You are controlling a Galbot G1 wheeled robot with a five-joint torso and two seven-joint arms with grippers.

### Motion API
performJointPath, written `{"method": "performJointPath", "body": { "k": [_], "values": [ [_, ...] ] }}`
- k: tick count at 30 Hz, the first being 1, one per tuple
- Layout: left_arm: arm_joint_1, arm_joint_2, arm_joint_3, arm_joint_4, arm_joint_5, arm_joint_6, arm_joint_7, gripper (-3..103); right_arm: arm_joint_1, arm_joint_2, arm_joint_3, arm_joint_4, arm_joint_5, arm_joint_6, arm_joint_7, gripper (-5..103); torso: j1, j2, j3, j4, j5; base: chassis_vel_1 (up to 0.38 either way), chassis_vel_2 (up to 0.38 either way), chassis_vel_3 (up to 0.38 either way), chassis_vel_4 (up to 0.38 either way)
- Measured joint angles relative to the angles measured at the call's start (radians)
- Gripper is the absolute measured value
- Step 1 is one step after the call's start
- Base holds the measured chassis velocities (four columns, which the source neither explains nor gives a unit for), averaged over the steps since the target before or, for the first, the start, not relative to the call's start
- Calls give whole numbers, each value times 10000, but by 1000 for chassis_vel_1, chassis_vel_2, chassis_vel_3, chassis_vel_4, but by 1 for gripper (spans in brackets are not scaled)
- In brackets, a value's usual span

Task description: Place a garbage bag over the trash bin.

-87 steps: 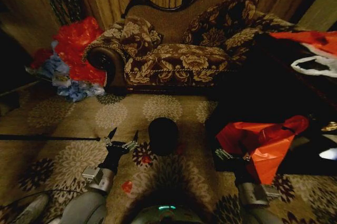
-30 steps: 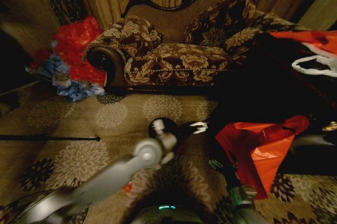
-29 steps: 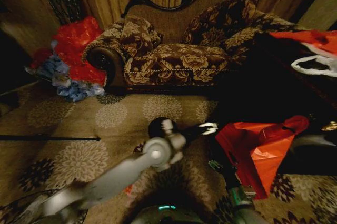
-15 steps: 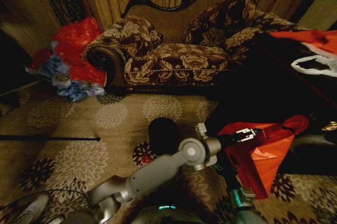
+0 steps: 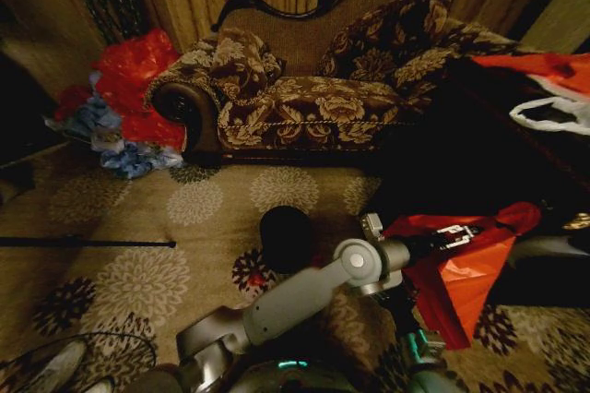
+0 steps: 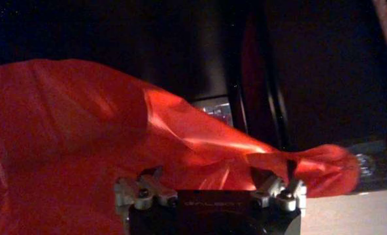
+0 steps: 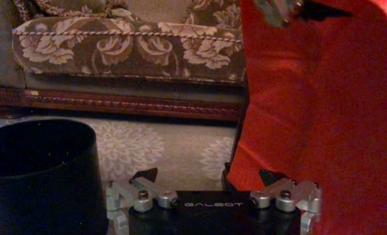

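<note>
Garbage bag (image 5: 461,273) hanging off tabletop edge, left tool (image 5: 458,232) spread wide at it. Thin plastic could slip, snag. Right tool (image 7: 213,182) wide beside trash bin (image 5: 285,237).

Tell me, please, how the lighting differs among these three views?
Head view: dim, the bin a dark blot on patterned carpet. Left wrist view: black background, sheen on the red bag. Right wrist view: brighter, sofa pattern clear.
</note>
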Motion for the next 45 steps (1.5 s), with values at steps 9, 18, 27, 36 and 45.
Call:
{"method": "performJointPath", "body": {
  "k": [9, 18, 27, 36, 45],
  "values": [
    [91, -102, 60, 396, 256, 3, 78, 56, 5, 23, -49, -10, -31, 32, 7, 100, 0, 0, 0, -1, 0, 0, 0, 0, 0],
    [94, -87, 93, 329, 306, -12, 88, 28, -2, 20, -55, -81, -36, 116, 12, 100, 0, 0, 0, -1, 0, 0, 0, 0, 0],
    [141, 386, 130, 23, 379, -6, 56, 1, -87, 12, -87, -139, -53, 219, -40, 100, 0, 0, 0, 0, -1, 0, 0, 0, 0],
    [455, 1521, -223, -652, 639, 471, -212, 0, -190, 156, -597, -264, -398, 675, -176, 100, 0, 0, 0, -3, -4, 0, 0, 0, 0],
    [1168, 3177, -1057, -1482, 831, 869, -340, 0, -283, 133, -1075, -440, -693, 853, -322, 100, 0, 0, 0, -2, -5, 0, 0, 0, 0]
  ]
}}
